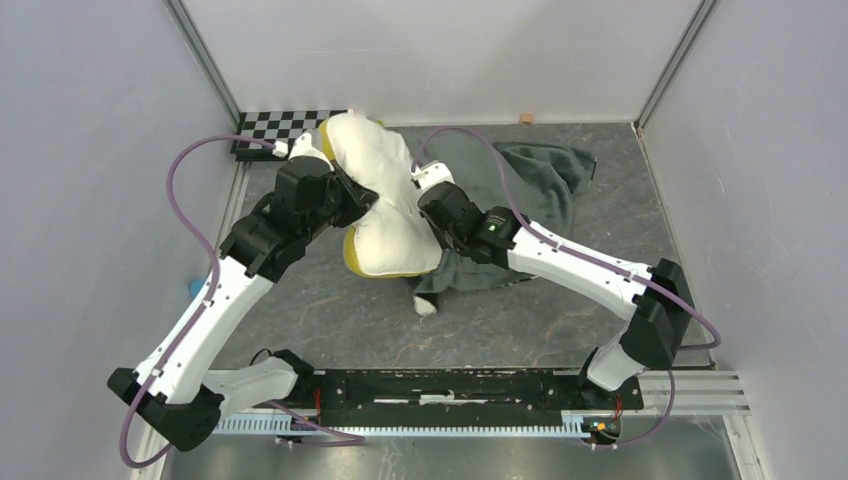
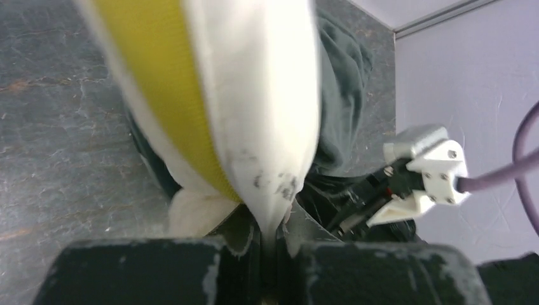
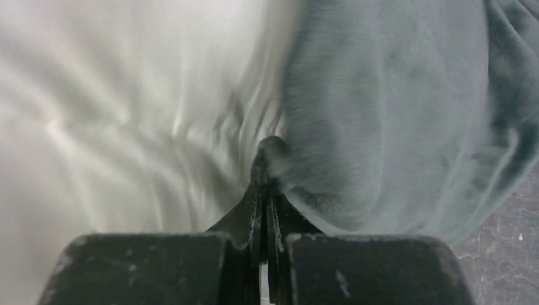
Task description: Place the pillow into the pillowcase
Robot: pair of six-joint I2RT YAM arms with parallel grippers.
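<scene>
The left tool [image 2: 270,253] is closed tight on a thin pinch of the pillow [image 1: 375,195], its jaws meeting on the cream cloth just beside the yellow band [image 2: 168,89]. The right tool [image 3: 265,190] is also closed, nipping a small fold of the pillowcase's [image 1: 540,175] grey-green plush where it lies against the pillow's white face. From above, the pillow sits between the two arms in the middle of the worktop [image 1: 320,310], bunched and tilted, its far end near the checkerboard [image 1: 280,128] and its yellow edge toward the arm bases. The pillowcase lies to its right, grey side up, crumpled and spread toward the far right corner, its near edge touching the pillow's right side under the right arm.
</scene>
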